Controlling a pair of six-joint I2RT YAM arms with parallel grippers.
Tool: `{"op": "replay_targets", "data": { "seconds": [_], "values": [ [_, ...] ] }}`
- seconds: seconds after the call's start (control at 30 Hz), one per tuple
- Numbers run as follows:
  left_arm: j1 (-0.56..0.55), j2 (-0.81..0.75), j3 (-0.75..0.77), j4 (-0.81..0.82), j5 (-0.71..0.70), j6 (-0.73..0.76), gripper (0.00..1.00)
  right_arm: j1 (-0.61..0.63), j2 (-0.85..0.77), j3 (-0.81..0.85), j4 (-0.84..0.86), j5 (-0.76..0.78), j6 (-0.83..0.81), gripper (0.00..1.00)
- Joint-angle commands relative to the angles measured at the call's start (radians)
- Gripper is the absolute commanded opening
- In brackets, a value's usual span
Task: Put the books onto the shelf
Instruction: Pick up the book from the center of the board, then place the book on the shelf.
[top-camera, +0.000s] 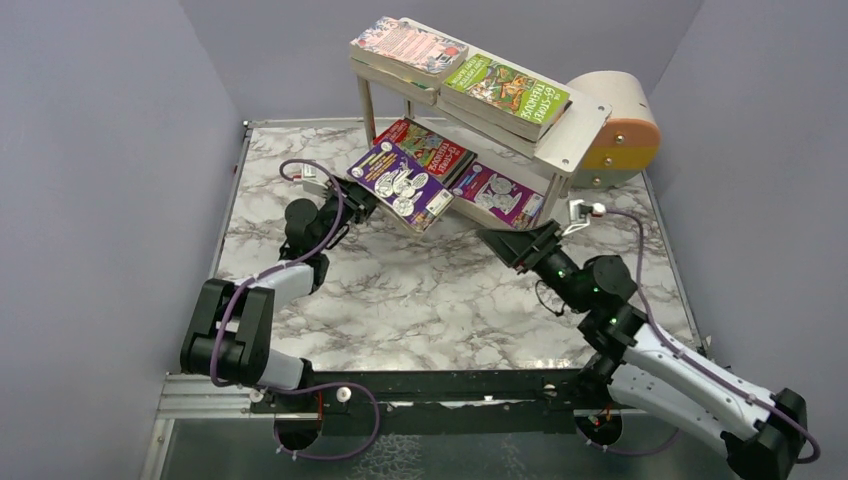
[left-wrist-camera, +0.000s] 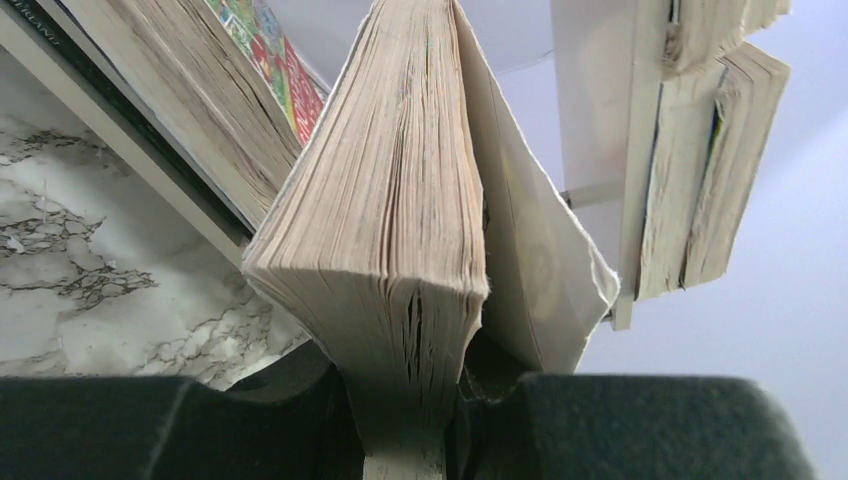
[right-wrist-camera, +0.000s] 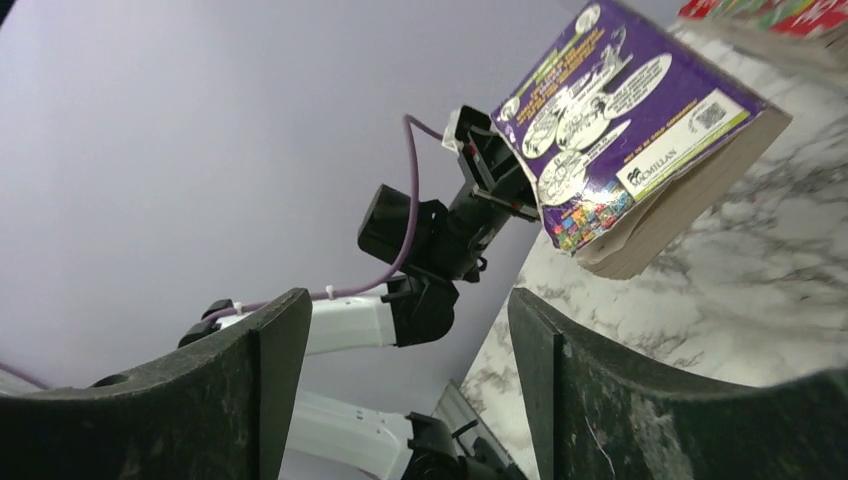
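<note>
Left gripper (top-camera: 357, 198) is clamped on one edge of the purple book (top-camera: 400, 184); the book hangs tilted at the front of the shelf (top-camera: 573, 133), above the lower board, not yet resting on it; right gripper (top-camera: 503, 243) stands open and empty, near the shelf. Risk: the hold is on one narrow edge (the cover flares away from the pages in the left wrist view); the book may sag, slip, or catch the board edge or the red book (top-camera: 432, 148) lying there.
</note>
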Motion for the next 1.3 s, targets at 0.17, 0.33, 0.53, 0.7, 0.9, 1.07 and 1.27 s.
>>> {"op": "replay_targets", "data": {
  "seconds": [0.17, 0.33, 0.53, 0.7, 0.9, 1.07, 1.27],
  "values": [
    [-0.110, 0.054, 0.128, 0.045, -0.118, 0.011, 0.00, 0.000, -0.164, 0.169, -0.574, 0.301, -0.247, 0.73],
    [-0.230, 0.090, 0.173, -0.007, -0.297, -0.006, 0.00, 0.000, -0.180, 0.215, -0.599, 0.367, -0.314, 0.73],
    [-0.365, 0.175, 0.289, -0.085, -0.496, -0.009, 0.00, 0.001, -0.192, 0.304, -0.663, 0.428, -0.408, 0.75],
    [-0.477, 0.263, 0.385, -0.112, -0.629, -0.041, 0.00, 0.001, -0.230, 0.356, -0.706, 0.447, -0.472, 0.77],
    [-0.597, 0.351, 0.455, -0.119, -0.823, -0.052, 0.00, 0.001, -0.297, 0.377, -0.735, 0.489, -0.551, 0.79],
    [-0.657, 0.411, 0.519, -0.122, -0.913, -0.064, 0.00, 0.000, -0.337, 0.383, -0.757, 0.497, -0.571, 0.79],
    [-0.680, 0.476, 0.579, -0.131, -0.912, -0.080, 0.00, 0.001, -0.379, 0.377, -0.770, 0.499, -0.576, 0.79]
  ]
}}
